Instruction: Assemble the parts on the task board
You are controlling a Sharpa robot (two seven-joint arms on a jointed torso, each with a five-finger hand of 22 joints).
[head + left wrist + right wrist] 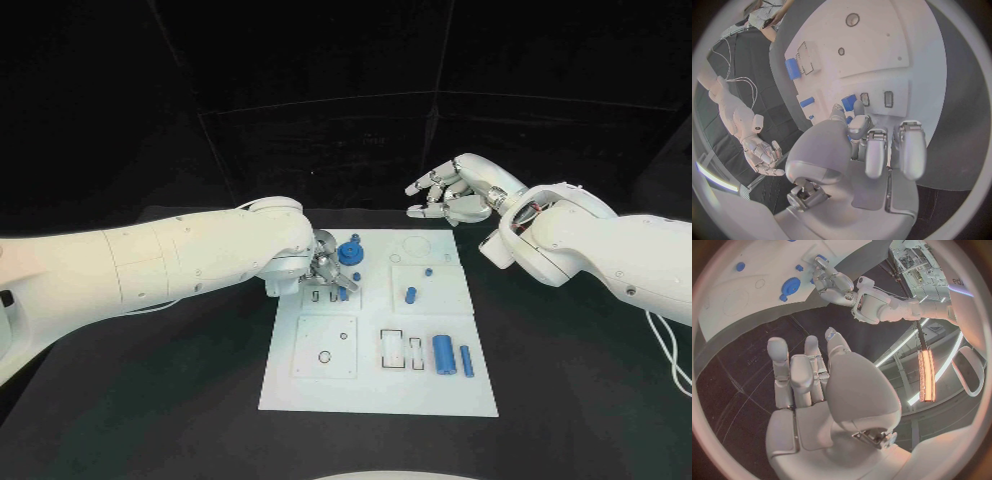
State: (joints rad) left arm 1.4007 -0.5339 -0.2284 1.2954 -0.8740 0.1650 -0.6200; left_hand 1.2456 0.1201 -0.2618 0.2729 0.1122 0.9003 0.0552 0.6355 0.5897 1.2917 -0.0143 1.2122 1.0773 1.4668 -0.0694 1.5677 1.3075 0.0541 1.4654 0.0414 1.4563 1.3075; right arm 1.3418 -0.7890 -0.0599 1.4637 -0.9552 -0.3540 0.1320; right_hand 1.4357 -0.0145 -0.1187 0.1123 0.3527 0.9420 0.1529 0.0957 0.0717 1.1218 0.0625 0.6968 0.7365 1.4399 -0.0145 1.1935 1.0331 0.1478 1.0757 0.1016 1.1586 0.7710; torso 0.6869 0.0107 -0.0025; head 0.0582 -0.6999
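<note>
The white task board (325, 390) lies mid-table. My left hand (323, 268) hangs over its far left part, thumb and a finger above a small blue part (342, 293) that stands beside two narrow slots (888, 98); the same blue part (848, 103) shows just beyond the fingertips (877, 136). A round blue gear (355, 256) sits right by that hand. My right hand (456, 190) is raised above the board's far right edge, fingers apart, holding nothing; its fingers (807, 370) are bent.
A blue peg (411, 295) and a small blue stud (428, 271) stand in the board's right half. A thick blue cylinder (444, 353) and a slim one (466, 360) lie near its front right, next to rectangular recesses (392, 348). Black table (173, 400) surrounds the board.
</note>
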